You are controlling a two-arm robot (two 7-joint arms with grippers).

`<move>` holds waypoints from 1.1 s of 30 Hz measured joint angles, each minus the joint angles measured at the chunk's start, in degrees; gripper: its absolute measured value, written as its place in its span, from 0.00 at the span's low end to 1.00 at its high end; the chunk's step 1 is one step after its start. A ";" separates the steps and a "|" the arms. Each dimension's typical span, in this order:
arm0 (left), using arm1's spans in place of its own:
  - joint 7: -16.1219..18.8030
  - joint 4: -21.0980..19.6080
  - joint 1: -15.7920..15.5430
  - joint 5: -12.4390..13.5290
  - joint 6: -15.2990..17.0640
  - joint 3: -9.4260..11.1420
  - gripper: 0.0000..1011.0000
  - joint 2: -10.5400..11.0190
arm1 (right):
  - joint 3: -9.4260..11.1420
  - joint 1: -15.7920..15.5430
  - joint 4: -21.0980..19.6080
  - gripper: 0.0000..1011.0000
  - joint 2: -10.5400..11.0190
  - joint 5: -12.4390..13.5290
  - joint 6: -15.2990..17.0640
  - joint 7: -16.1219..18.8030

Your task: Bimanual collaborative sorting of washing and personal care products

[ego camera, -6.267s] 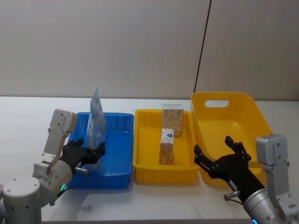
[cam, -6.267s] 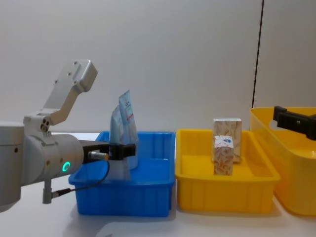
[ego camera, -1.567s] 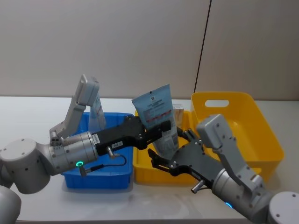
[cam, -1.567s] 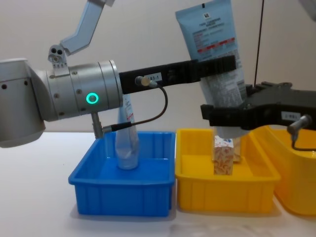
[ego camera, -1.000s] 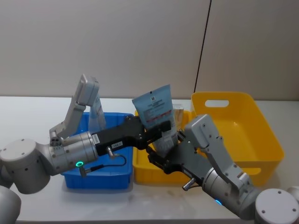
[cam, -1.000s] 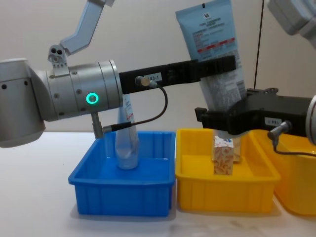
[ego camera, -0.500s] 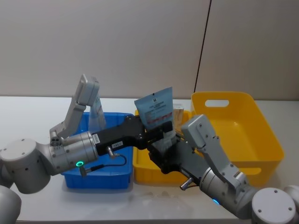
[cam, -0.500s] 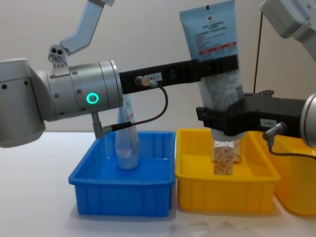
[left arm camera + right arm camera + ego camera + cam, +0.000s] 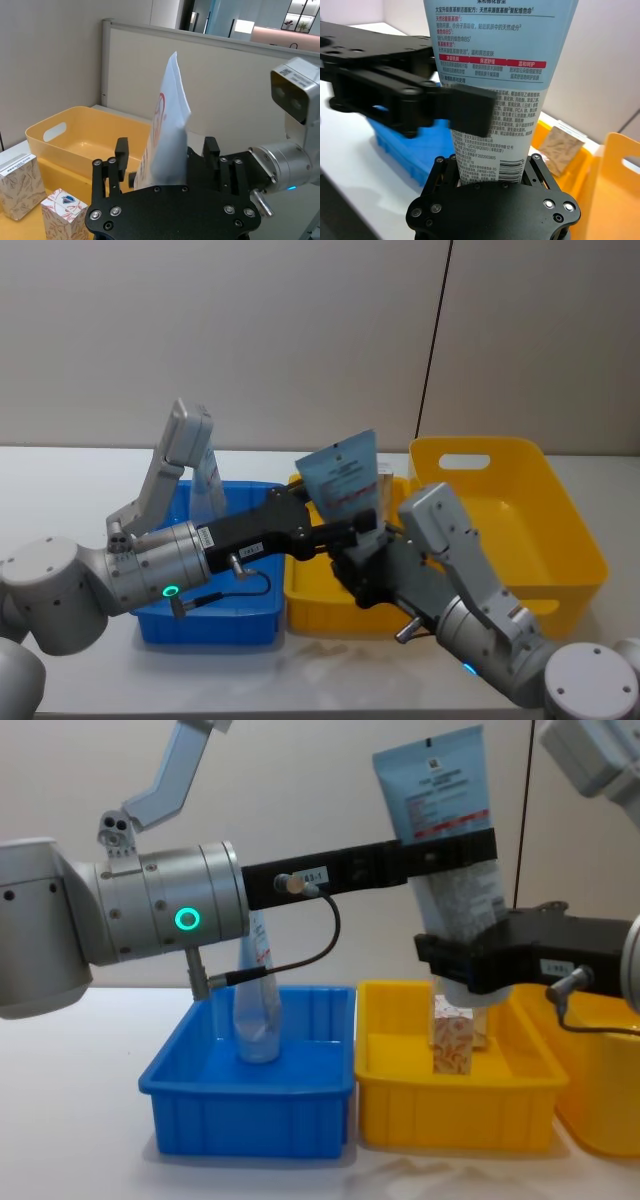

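A pale blue squeeze tube hangs tilted in the air above the small yellow tray. My right gripper is shut on its lower end, seen close in the right wrist view on the tube. My left gripper is level with the tube's middle. In the left wrist view its fingers stand apart from the tube, so it is open. A second tube stands upright in the blue tray. Two beige swirl cartons stand in the small yellow tray.
A large yellow bin with a handle slot stands at the right, beside the small yellow tray. The blue tray lies left of it. Both arms cross above the trays. White table stretches to the far left.
The tube has tipped and shifted to the right with my right gripper shut on its base. My left gripper's fingers have come off it, and the left arm has moved up and to the right.
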 joint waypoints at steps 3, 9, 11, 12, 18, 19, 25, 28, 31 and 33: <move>0.00 0.00 0.00 0.00 0.00 0.00 0.94 -0.01 | 0.74 -0.27 0.00 0.42 -0.04 -0.46 -0.04 -1.16; 0.00 0.02 0.00 0.00 0.00 0.00 0.99 0.01 | 2.36 -0.78 0.09 0.41 0.03 -1.27 -0.18 -3.19; 0.00 0.02 0.00 0.00 0.00 0.00 0.99 0.02 | 3.21 -1.00 0.17 0.40 0.07 -1.58 -0.33 -4.08; 0.00 0.02 0.00 0.00 0.00 0.00 0.99 0.02 | 3.79 -1.13 0.23 0.40 0.09 -1.83 -0.44 -4.80; 0.01 0.02 0.00 0.00 0.01 0.00 0.99 0.03 | 5.92 -1.48 0.59 0.40 0.12 -2.54 -0.89 -7.12; 0.00 0.02 0.00 0.00 0.00 0.00 0.99 0.02 | 6.66 -1.55 0.74 0.40 0.07 -2.71 -1.03 -7.90; 0.00 0.02 0.00 0.00 0.01 0.00 0.99 0.02 | 9.11 -1.65 1.33 0.38 -0.40 -2.89 -1.20 -10.42; 0.01 0.02 0.00 0.01 0.00 0.00 0.99 0.02 | 10.65 -1.65 1.77 0.37 -0.93 -2.85 -1.03 -11.77; 0.01 0.02 0.00 0.01 0.01 0.00 0.99 0.02 | 12.12 -1.57 2.26 0.37 -1.64 -2.61 -0.42 -13.18; 0.01 0.02 0.00 0.01 0.01 0.00 0.99 0.02 | 13.17 -1.42 2.63 0.37 -2.19 -2.24 0.33 -14.28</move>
